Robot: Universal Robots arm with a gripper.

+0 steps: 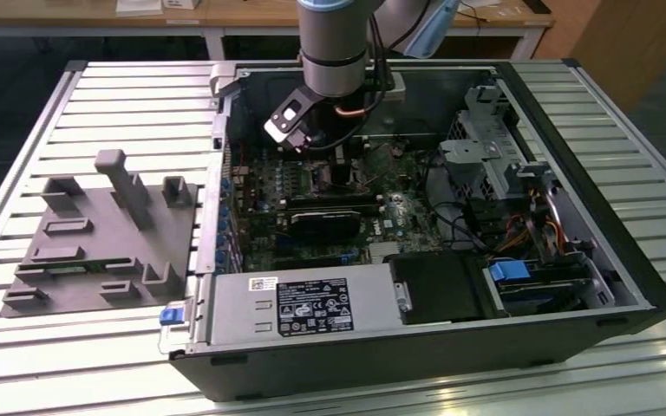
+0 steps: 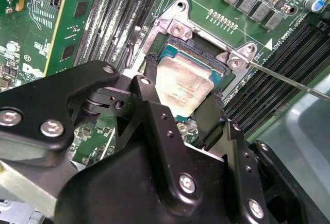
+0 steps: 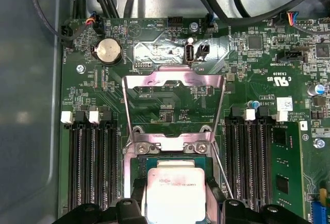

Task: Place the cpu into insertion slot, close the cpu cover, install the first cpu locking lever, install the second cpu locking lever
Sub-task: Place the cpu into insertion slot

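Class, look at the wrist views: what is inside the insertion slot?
The cpu, clamped by the gripper, fills the opening of the insertion slot. It hides the slot's floor; full seating cannot be told.

This looks like a robotics lab or test workshop rather than a home or office. A desktop computer case (image 1: 426, 364) lies open on its side on a bench of ribbed aluminium profiles (image 1: 101, 95), with its motherboard (image 1: 408, 217), cables and power supply (image 1: 298, 308) exposed. A robot arm (image 1: 333, 43) reaches down into the case, its black gripper (image 2: 183, 84) clasping the cpu (image 3: 175, 193). Beside the case sits a grey moulded fixture (image 1: 101, 234) with posts and slots for holding parts. Behind the bench stand wooden-topped desks (image 1: 252, 19) on white legs, with papers lying on them.
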